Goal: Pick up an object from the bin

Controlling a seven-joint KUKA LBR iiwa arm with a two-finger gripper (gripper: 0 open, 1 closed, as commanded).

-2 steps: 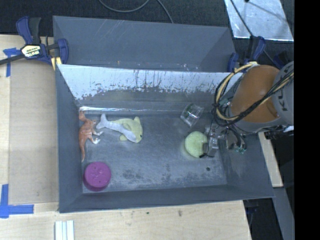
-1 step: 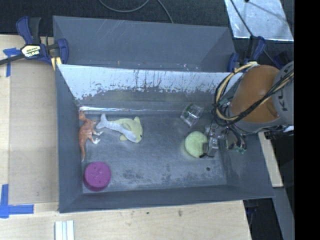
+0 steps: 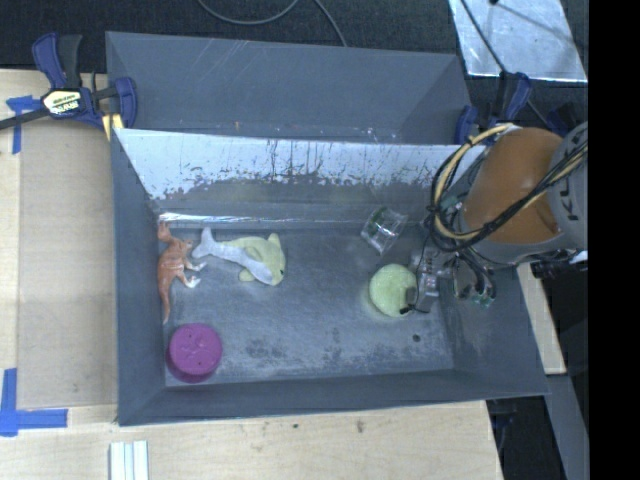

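Note:
My gripper (image 3: 424,290) is low at the right side of the bin, its fingers pointing down right beside a pale green round ball (image 3: 389,291). The ball lies on the bin floor and touches the gripper's left side. Whether it sits between the fingers I cannot make out. A small clear plastic cup (image 3: 382,228) lies tipped just above and left of the gripper, near the back wall.
At the left of the bin lie a white and pale yellow toy dolphin (image 3: 246,256), an orange toy dinosaur (image 3: 175,266) and a magenta round lid (image 3: 194,352) in the front left corner. The arm with its orange cover and cables hangs over the right rim.

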